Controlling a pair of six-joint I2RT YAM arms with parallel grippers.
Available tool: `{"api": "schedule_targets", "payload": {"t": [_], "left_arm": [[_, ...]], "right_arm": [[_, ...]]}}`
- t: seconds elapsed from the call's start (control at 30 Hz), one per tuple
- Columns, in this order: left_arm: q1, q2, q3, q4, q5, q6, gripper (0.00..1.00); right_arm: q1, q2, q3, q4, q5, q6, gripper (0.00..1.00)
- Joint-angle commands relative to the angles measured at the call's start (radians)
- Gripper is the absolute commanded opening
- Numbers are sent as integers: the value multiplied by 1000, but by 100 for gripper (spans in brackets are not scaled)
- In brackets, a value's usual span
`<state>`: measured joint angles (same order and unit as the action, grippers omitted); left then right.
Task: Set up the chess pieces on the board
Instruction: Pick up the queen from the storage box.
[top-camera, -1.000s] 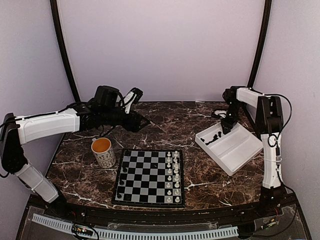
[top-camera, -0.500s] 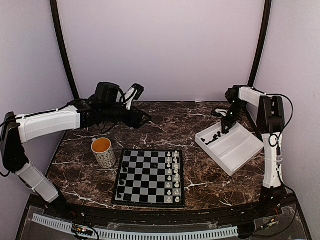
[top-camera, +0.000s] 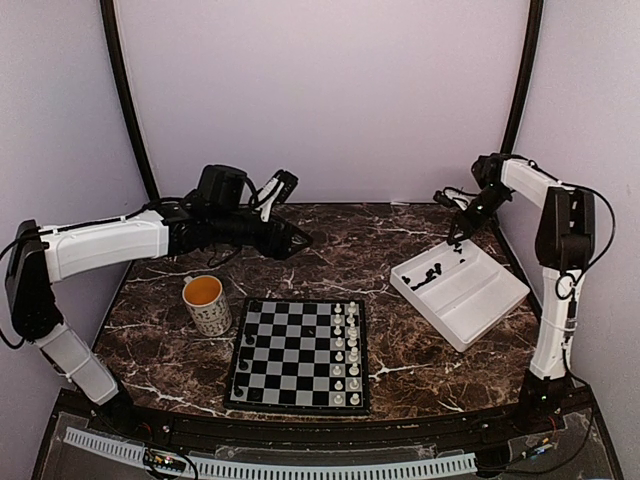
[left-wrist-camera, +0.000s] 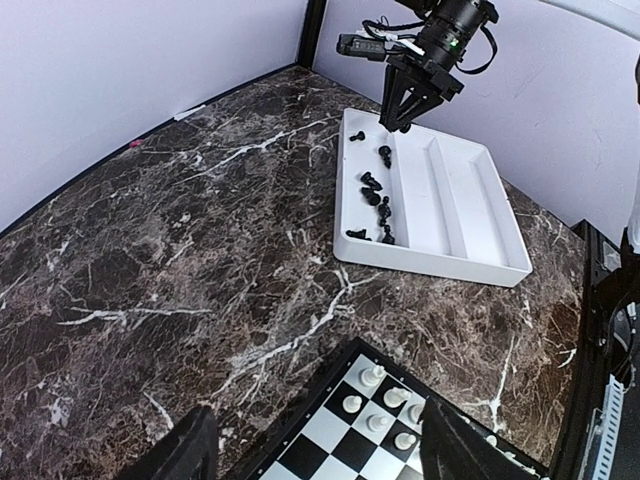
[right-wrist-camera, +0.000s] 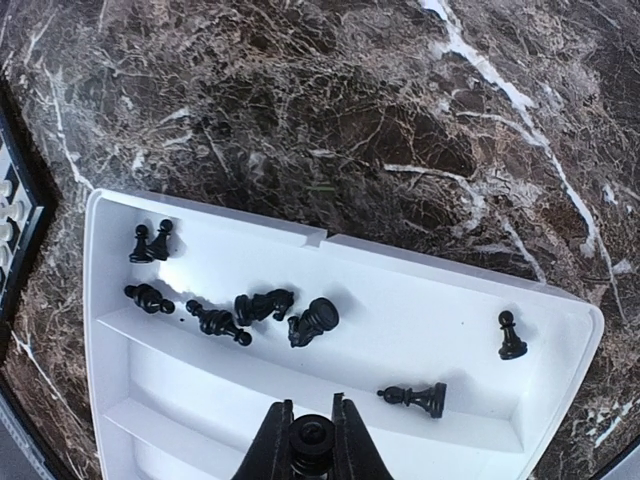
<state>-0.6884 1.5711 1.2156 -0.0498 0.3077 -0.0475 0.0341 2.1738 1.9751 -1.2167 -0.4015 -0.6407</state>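
Observation:
The board (top-camera: 262, 350) lies at the front middle, with white pieces (top-camera: 345, 350) in its two right columns and a few black chess pieces (top-camera: 243, 366) on its left column. Several black pieces (right-wrist-camera: 262, 305) lie loose in the white tray (right-wrist-camera: 420, 300). My right gripper (right-wrist-camera: 311, 440) is shut on one black piece (right-wrist-camera: 313, 434) and holds it above the tray; it also shows in the top view (top-camera: 461, 230) and the left wrist view (left-wrist-camera: 393, 118). My left gripper (top-camera: 298, 241) hangs open and empty over the table behind the board, with the board's corner (left-wrist-camera: 330, 440) between its fingers (left-wrist-camera: 190, 455).
A mug (top-camera: 207, 303) with an orange interior stands left of the board. The tray (top-camera: 480, 300) sits at the right, close to the right arm's upright link (top-camera: 555, 300). A black frame and pale walls close in the table.
My right gripper has risen out of the tray and back toward the far right, carrying a black piece. My left arm has reached further right.

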Motion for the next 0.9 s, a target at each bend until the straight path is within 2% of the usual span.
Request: {"api": "schedule_targets", "payload": {"t": [0.0,0.13,0.33,0.67,0.87], "left_arm": [[-27,7,45,28,40,-2,71],[-62,27,49,66,41,-37,71],[-140,80,55,270,28,-184,72],[-205,272,243,439,87,-346,70],[-219,281,268,479,120,-359,71]], "right_arm": [[-8,-64,-46,33,-143,22,11],[-8,-164,-121,101,-332,74,11],[30,-366,-326,451,-569,299,9],[237,-592,-511,842,-677,548,11],[314,-612,-512,864,-685,574,12]]}}
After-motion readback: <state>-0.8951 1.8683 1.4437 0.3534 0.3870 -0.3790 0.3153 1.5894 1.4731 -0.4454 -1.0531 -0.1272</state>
